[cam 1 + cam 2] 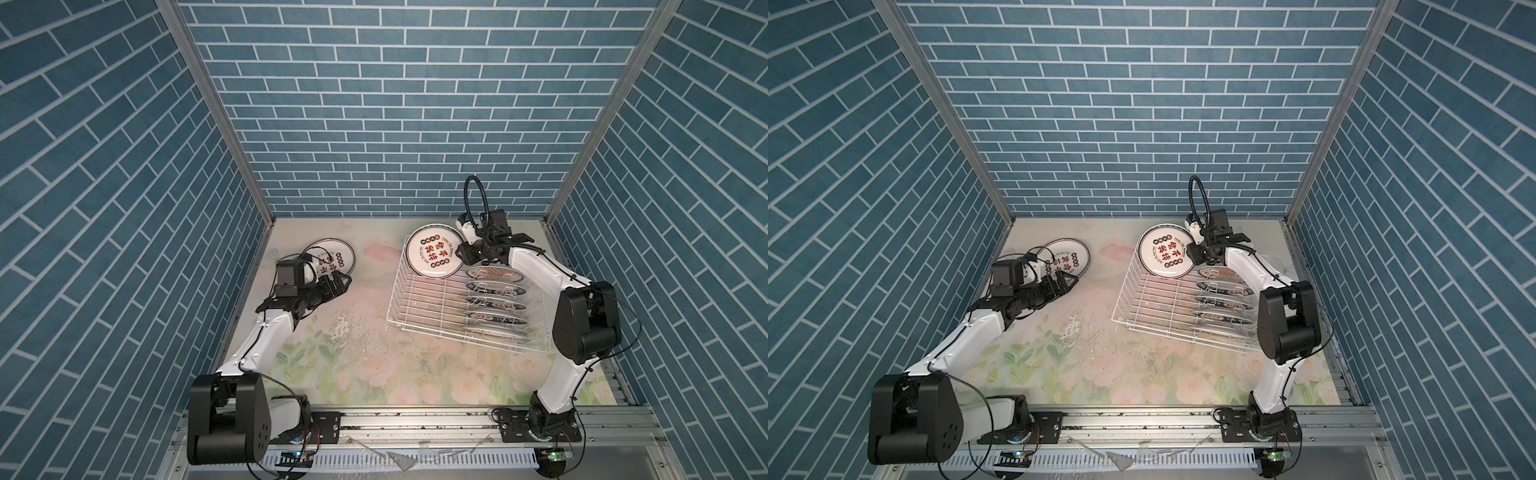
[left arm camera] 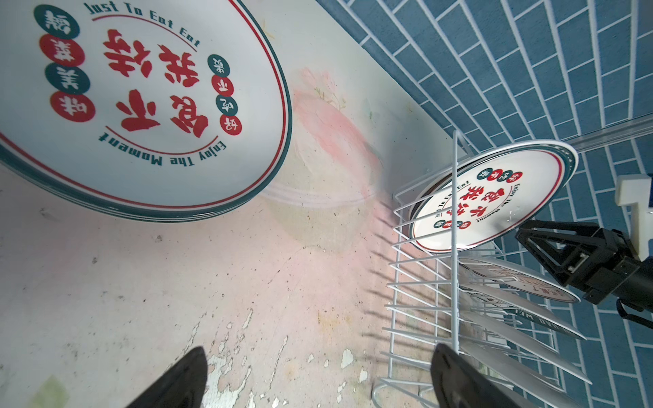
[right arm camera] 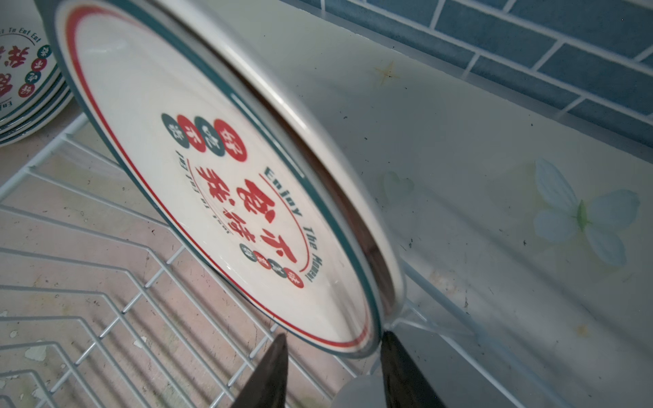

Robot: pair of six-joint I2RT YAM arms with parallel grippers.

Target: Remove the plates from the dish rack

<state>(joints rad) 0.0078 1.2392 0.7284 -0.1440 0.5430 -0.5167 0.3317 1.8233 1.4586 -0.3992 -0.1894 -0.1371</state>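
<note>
On the left, a stack of plates [image 1: 338,253] lies flat on the tabletop [image 1: 374,353], near the back wall. They are round, glossy white ceramic with a dark green edge and a thin red ring inside it. The top one carries big red Chinese characters, small red and green dots with characters in them, and the green words "Just To Eat Eat" and "Enjoy The Moment". Just beside the stack hovers the left gripper [image 2: 319,353], its black fingers spread wide with nothing between them. The tabletop is a pale flower-print sheet, scuffed and flaking.

To the right stands the dish rack [image 1: 424,307], a rectangular basket of thin white wire, its left side bare. At its far left corner, close in front of another, is a plate [image 1: 434,253] of the same pattern and wording, tilted with its face up. Whether its lower edge touches the wires I cannot tell. The right gripper [image 3: 334,333] is still part open at its rim, one finger in front of the face and one behind. Down the rack's right side, a row of plates [image 1: 496,303] stands on edge, several with dark lettered rims too small to read.
</note>
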